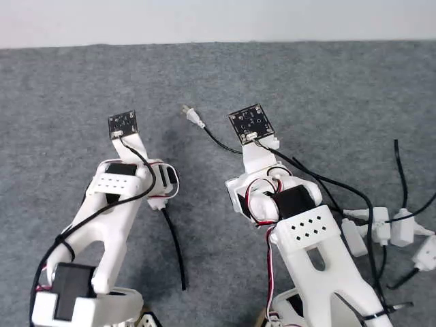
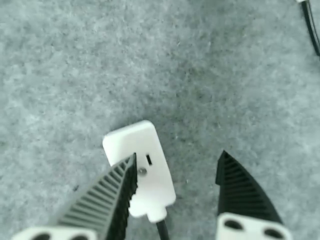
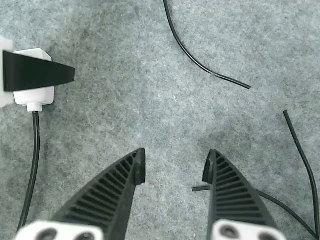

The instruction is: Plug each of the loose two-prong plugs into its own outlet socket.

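Observation:
A white outlet socket (image 2: 145,167) on a black cord lies flat on the grey carpet. My left gripper (image 2: 177,159) is open above it, with one finger (image 2: 112,197) over the socket's edge and the other on bare carpet. The same socket (image 3: 32,95) is also in the right wrist view, crossed by the left arm's black finger (image 3: 37,75). My right gripper (image 3: 176,160) is open over bare carpet and holds nothing. A loose white two-prong plug (image 1: 193,116) on a black cord lies between the two wrist cameras.
Several more white sockets and plugs with black cords (image 1: 381,228) lie in a cluster at the right edge. Loose cord ends (image 3: 210,72) cross the carpet near the right gripper. A pale wall runs along the far side.

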